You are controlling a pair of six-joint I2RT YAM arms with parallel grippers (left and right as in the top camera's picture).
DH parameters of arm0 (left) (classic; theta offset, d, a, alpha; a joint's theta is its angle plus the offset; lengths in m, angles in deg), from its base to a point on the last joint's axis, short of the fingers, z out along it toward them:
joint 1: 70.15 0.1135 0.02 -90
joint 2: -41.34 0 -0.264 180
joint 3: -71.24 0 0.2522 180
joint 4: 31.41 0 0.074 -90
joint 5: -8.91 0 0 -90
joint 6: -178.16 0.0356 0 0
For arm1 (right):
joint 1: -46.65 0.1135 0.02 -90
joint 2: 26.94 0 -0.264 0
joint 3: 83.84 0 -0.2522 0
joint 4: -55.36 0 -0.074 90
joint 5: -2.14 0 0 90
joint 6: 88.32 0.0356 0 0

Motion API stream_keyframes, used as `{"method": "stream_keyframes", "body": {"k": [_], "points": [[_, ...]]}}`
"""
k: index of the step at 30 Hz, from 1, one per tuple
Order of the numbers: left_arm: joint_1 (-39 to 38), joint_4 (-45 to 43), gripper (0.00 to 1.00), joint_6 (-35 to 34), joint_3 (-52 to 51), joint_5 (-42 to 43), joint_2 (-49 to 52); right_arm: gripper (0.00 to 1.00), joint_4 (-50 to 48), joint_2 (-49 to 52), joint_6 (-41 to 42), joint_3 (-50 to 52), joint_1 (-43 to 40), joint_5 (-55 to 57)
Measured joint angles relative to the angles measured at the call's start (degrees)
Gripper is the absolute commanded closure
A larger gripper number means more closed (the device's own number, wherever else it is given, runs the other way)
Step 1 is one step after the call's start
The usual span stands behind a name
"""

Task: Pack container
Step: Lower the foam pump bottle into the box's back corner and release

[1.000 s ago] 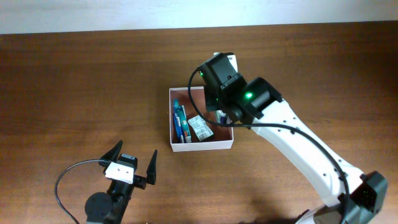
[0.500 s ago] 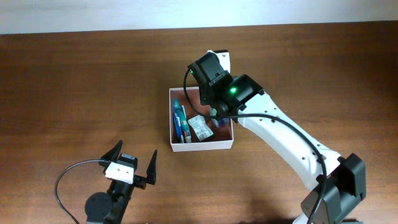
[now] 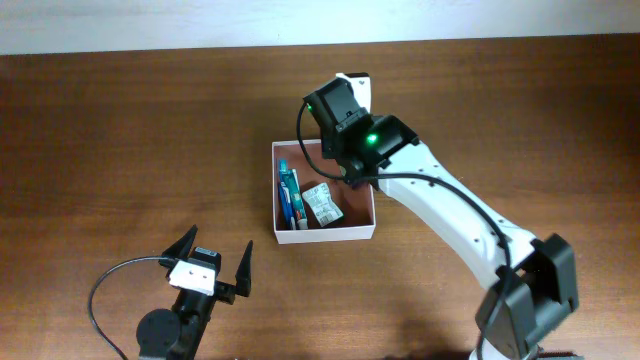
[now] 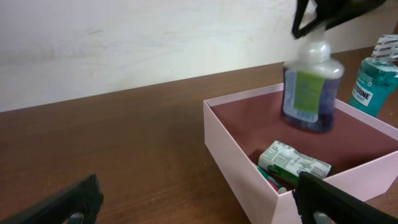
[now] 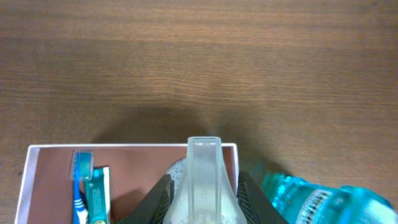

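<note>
right arm reaches in from the near right, wrist bent over the far right corner of the container [image 3: 325,235], right gripper [image 5: 204,194] pointing down. jaws clamped on the whitish cap of a purple bottle [image 4: 309,87] with a green label. it hangs upright, lower end inside the walls near the far side. can't tell if it touches the floor.

left arm sits near the front edge, left gripper [image 3: 218,245] raised well over bare table [image 3: 120,130], well apart from the container. fingers spread wide, nothing between them.

container is mid-table: square, shallow, open top, thin white walls, reddish-brown inside.

contents:
- toothbrush [image 5: 81,177] and toothpaste box [image 5: 97,198] side by side along the left wall
- small white-green packet [image 4: 292,160] lying flat near the middle, apart from the purple bottle
- right part of the floor bare

teal bottle [image 4: 372,87] stands upright on the table just outside the far right wall, beside the purple bottle, mostly hidden under the arm in the overhead view.
</note>
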Motion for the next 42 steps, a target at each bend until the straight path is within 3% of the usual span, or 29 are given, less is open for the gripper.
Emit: {"method": "stream_keyframes", "body": {"k": [7, 25, 27, 42], "points": [[0.00, 0.00, 0.01, 0.00, 0.00, 0.00, 0.00, 0.74, -3.13, 4.90, 0.00, 0.00, 0.00, 0.00], [0.00, 0.00, 0.01, 0.00, -0.02, 0.00, 0.00, 0.73, -2.40, 5.31, 3.17, 0.00, -2.73, 1.46], [0.00, 0.00, 0.01, 0.00, 0.00, 0.00, 0.00, 0.64, -2.40, 5.31, 3.26, 0.00, -2.73, 1.38], [0.00, 0.00, 0.00, 0.00, 0.00, 0.00, 0.00, 0.57, -0.81, 5.29, 2.23, -0.02, -2.73, 1.40]]}}
